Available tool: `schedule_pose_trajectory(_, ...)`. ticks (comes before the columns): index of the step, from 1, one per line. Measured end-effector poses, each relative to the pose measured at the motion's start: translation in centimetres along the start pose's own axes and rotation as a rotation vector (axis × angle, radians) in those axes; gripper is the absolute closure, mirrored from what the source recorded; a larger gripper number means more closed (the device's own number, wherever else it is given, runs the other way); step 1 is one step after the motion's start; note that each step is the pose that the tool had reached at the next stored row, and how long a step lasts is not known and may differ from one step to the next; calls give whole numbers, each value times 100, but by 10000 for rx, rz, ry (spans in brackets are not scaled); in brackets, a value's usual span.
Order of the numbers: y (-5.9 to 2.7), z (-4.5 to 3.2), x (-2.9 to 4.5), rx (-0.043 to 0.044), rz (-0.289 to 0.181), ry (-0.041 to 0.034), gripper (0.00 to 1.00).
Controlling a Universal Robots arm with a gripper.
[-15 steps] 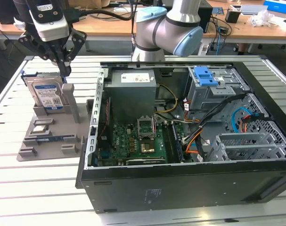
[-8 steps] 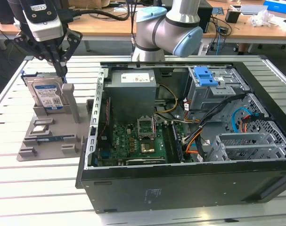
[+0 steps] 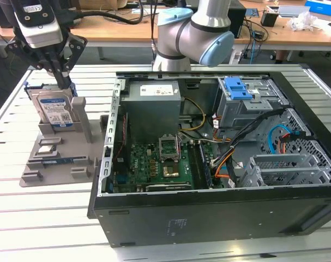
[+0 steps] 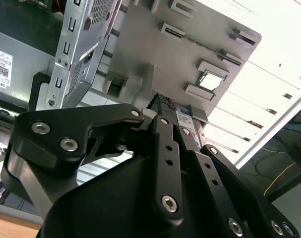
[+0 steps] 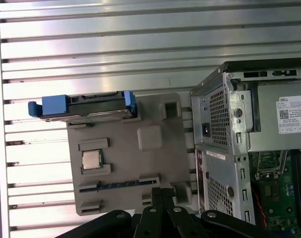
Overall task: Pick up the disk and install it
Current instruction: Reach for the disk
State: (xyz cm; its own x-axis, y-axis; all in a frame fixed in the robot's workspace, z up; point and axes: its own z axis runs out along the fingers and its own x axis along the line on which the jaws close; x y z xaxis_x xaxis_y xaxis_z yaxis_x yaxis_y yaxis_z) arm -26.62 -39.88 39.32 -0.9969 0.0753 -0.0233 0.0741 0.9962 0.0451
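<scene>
Exterior view: I count one disk, on edge in one holder, label facing the camera. One gripper sits at its top edge; it holds nothing.

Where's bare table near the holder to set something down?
Bare table slats: in front of the grey holder and on the exterior view's left of it. Tight between holder and computer case; the gripper hangs over the disk.

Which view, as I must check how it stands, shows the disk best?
The exterior view: the disk stands upright in the grey holder, label facing the camera. The first wrist view shows its top edge with blue carrier ends; the second wrist view, a sliver.
</scene>
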Motion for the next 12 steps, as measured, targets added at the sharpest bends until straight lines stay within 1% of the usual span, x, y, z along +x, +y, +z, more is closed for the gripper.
schedule_pose_trajectory(5,-8,-3,117,0,1,0,90)
schedule_pose_trajectory(8,-16,-6,211,0,0,0,90)
schedule_pose_trajectory(10,-18,-6,247,0,0,0,90)
schedule_pose_trajectory(12,-22,-8,299,0,1,1,90)
